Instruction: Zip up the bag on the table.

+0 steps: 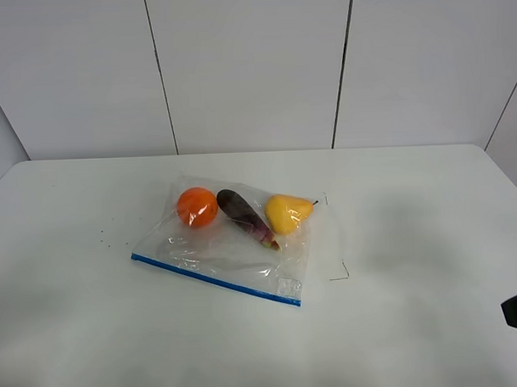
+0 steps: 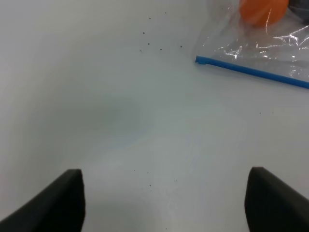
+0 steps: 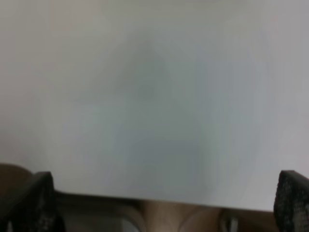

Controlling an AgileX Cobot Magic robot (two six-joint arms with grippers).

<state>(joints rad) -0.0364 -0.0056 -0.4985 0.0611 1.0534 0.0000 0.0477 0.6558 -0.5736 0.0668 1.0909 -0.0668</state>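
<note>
- The bag (image 1: 231,250) lies flat on the desk (image 1: 413,239), near the middle; no claw touches it yet, so the step in hand looks like the approach.
- Left claw (image 2: 164,203): released, nothing btw. the fingers, well apart from the bag's blue zipper strip (image 2: 251,71).
- Right claw (image 3: 159,203): also released, empty.
- Advice: pin one end of the strip w/ one claw, pinch and slide along w/ the other.
- Long axis follows the strip, a diagonal; the strip side faces the robot, the orange (image 1: 197,207), the eggplant (image 1: 245,216) and the pear (image 1: 288,212) sit at the far side of the strip.
</note>
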